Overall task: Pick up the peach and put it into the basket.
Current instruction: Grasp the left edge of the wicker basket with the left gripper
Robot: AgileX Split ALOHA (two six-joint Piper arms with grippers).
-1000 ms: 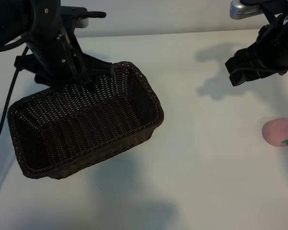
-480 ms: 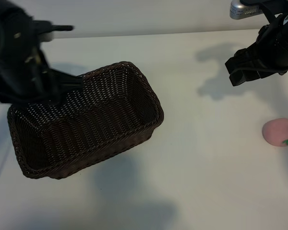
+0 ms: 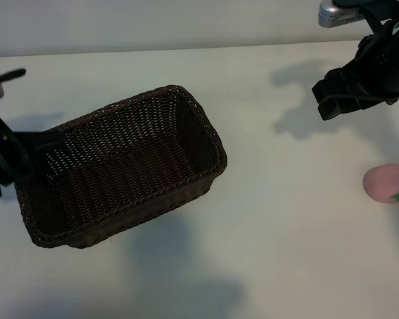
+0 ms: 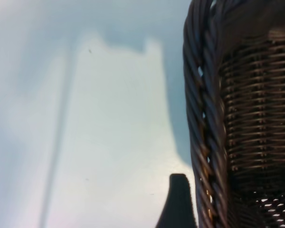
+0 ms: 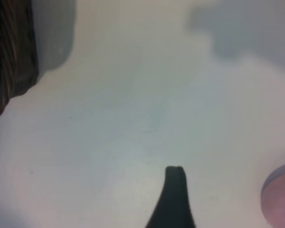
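Note:
The peach (image 3: 388,183), a small pale-pink ball with a green mark, lies on the white table near the right edge; its rim also shows in the right wrist view (image 5: 280,197). The dark-brown woven basket (image 3: 206,136) stands left of centre with nothing inside. My right gripper (image 3: 327,100) hovers open above the table, behind and left of the peach, and holds nothing. My left gripper (image 3: 45,142) is at the far left by the basket's left rim, open and holding nothing. One of its fingers (image 4: 178,204) stands just outside the braided rim (image 4: 199,118).
Bare white tabletop (image 3: 292,239) lies between the basket and the peach and along the front. A corner of the basket (image 5: 12,52) shows in the right wrist view. A pale wall runs along the back.
My left arm has swung from behind the basket out to the far left and lower. The basket, the peach and my right arm have not moved.

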